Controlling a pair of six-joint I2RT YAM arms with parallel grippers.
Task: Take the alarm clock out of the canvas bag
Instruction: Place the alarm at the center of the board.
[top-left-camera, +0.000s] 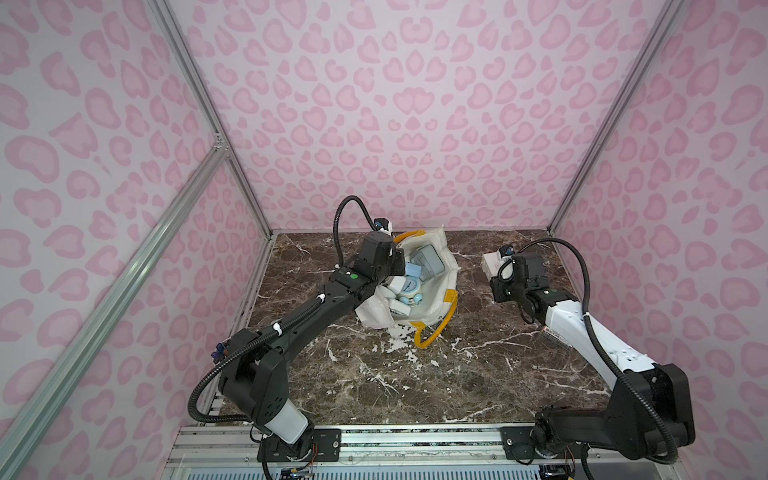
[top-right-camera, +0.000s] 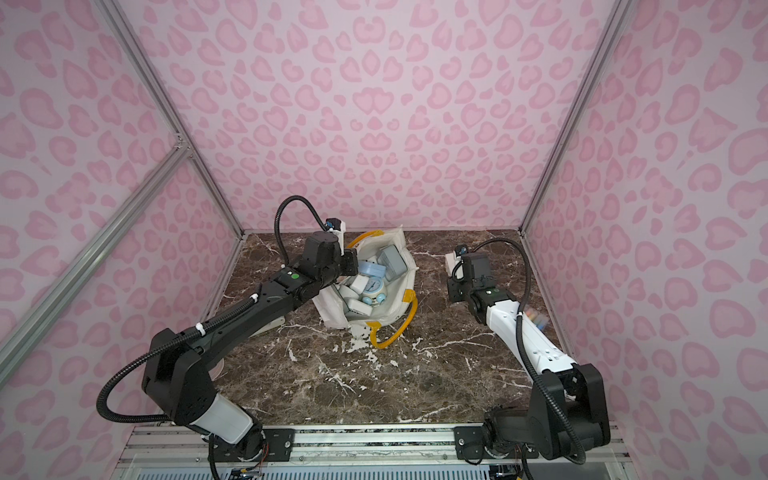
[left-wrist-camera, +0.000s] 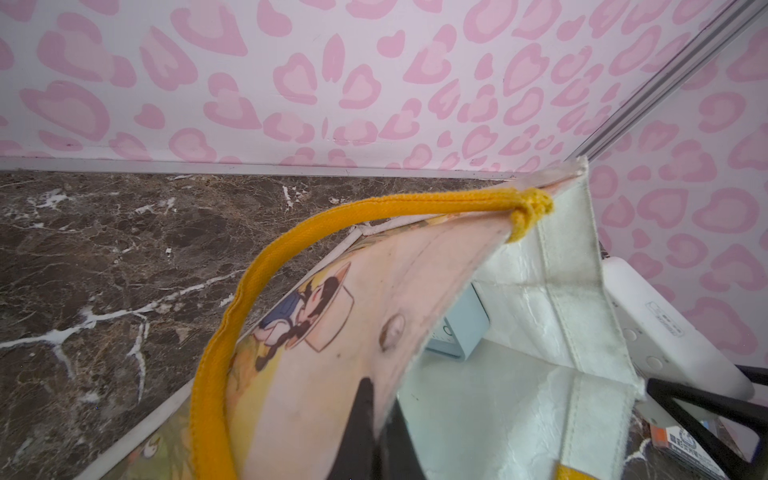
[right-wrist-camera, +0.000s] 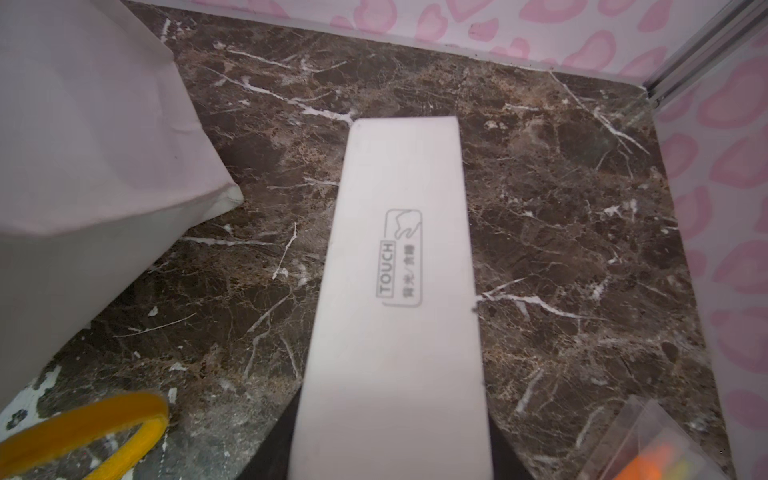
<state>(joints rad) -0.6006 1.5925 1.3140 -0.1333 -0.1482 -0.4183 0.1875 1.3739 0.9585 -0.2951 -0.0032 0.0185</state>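
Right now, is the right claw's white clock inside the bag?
No; the white clock is over the marble table, outside the canvas bag.

left arm (top-left-camera: 316, 316): black, white base link (top-left-camera: 289, 426), green light (top-left-camera: 353, 275) | right arm (top-left-camera: 569, 328): white forearm, black joints | 2 black ribbed cables (top-left-camera: 336, 226), white ties (top-left-camera: 277, 331) | fingers (left-wrist-camera: 363, 411): black

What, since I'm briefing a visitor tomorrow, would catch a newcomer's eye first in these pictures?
The white canvas bag at the back middle of the table, crammed with clocks, a round blue clock among them. The left gripper pinches its edge, while the right gripper holds a white alarm clock off to the bag's right.
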